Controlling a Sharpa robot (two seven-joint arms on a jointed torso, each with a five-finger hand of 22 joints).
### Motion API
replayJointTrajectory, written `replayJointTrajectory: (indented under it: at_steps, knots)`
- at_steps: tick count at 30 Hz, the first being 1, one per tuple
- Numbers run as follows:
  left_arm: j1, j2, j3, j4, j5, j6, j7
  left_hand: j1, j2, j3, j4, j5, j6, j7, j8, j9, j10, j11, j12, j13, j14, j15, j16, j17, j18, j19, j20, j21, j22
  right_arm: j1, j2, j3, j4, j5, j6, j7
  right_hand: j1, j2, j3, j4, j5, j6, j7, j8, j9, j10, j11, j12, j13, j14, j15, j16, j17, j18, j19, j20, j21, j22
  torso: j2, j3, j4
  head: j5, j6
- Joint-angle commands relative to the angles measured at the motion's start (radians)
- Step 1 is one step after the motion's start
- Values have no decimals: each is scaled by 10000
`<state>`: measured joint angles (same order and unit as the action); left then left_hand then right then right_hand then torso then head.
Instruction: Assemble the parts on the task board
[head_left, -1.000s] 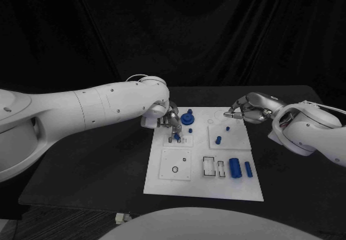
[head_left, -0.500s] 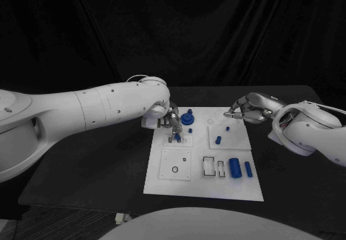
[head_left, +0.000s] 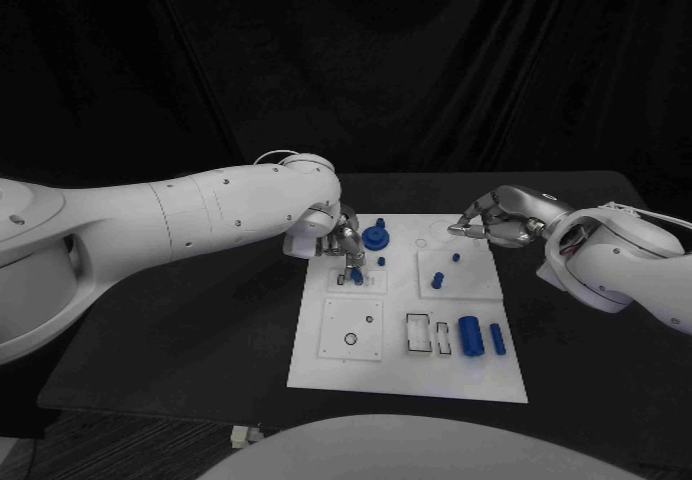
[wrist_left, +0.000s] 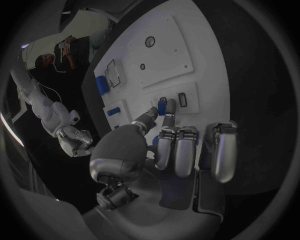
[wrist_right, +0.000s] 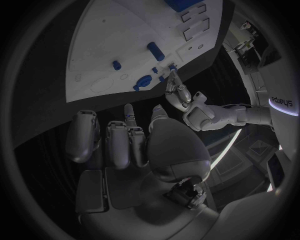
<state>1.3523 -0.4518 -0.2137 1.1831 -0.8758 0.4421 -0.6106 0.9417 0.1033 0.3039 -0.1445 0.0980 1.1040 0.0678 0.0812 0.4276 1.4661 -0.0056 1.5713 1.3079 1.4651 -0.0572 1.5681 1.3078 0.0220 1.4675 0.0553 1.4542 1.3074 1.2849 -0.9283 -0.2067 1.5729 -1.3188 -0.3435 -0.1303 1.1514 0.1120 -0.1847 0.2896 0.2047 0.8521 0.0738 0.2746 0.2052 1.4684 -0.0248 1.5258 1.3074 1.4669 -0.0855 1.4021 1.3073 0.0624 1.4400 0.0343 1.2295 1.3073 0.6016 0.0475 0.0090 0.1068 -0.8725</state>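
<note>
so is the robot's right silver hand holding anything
No, it looks empty: the right silver hand has its fingers curled in over the white task board's far edge, nothing between them.

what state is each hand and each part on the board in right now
left hand: pinching a small blue part over a slot in the task board
right hand: fingers curled in, holding nothing, off the board's far right edge
blue round part: standing on the board
two blue cylinders: lying flat, side by side
</note>
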Motion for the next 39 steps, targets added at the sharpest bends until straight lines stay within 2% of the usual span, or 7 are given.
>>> replayJointTrajectory:
  at_steps: [1,39]
  knots:
    - [-22,4,7,36,26,84,92,-77,9,3,36,-35,11,19,-37,11,1047,-19,-5,2629,1057,-35,26,2630,164,102,-36,-68,1393,-29,3,6,4,-19,43,-144,127,9,-57,-5,52,-38,34,25,11,644,58,-54,1910,431,69,-45,209,96,-38,-5,-34,1677,2,1,-1,16,-2]
    - [-113,-35,6,122,26,131,83,-49,9,-28,76,-84,0,18,-46,19,1047,-23,-5,2629,1057,-41,26,2630,175,76,-39,-112,1358,-63,22,6,-2,-19,70,-169,162,21,-86,-2,69,-49,37,19,8,627,62,-76,1880,418,71,-79,168,101,-50,-1,-68,1669,1,1,1,31,-2]
